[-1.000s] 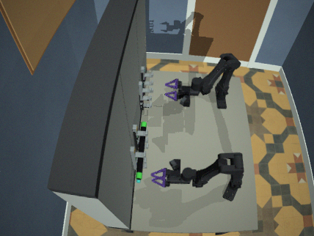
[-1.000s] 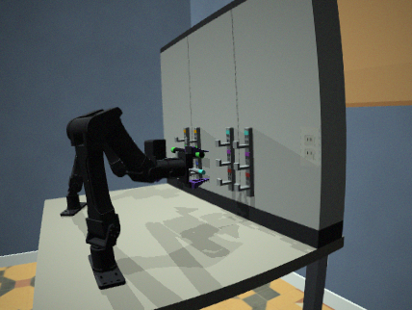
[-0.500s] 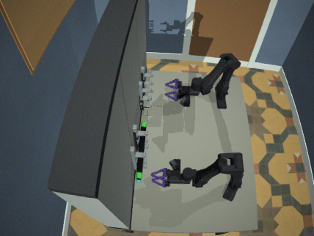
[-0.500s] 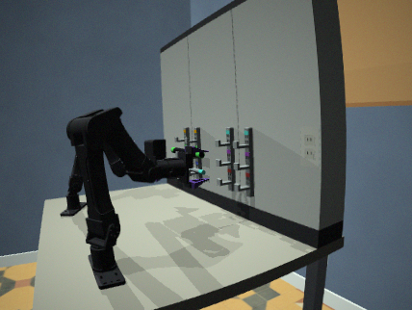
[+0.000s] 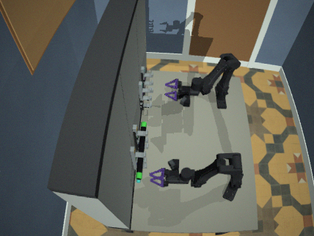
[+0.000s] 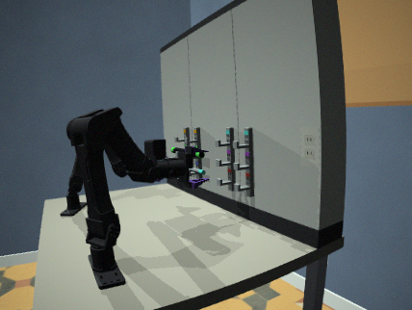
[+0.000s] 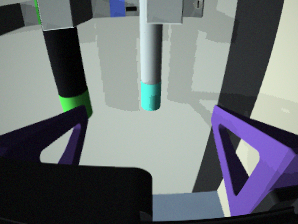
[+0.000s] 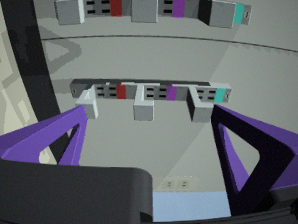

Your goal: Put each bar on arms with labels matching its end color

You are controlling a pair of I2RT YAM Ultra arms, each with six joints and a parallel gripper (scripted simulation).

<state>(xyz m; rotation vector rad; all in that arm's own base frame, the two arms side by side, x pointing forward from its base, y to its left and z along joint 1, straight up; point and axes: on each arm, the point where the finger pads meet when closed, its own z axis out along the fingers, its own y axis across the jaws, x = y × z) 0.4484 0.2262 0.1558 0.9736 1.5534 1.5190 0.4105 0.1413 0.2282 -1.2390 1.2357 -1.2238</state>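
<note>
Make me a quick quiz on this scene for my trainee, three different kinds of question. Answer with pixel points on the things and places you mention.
1. The ends of the black bar (image 5: pixel 141 146) (image 6: pixel 199 154) (image 7: pixel 62 60) are: A) red, B) green, C) purple.
2. True or false: the right gripper (image 5: pixel 166 89) (image 6: pixel 208 166) (image 8: pixel 148 112) is shut on the pale bar (image 5: pixel 139 180) (image 6: pixel 199 171) (image 7: pixel 151 55).
3. Fill in the blank: on the right rack (image 5: pixel 140 89) (image 6: pixel 251 183) (image 8: pixel 131 92), the pair of arms that matches the pale bar's turquoise ends is the ____ one.

Key: 1. B; 2. false; 3. top
</note>
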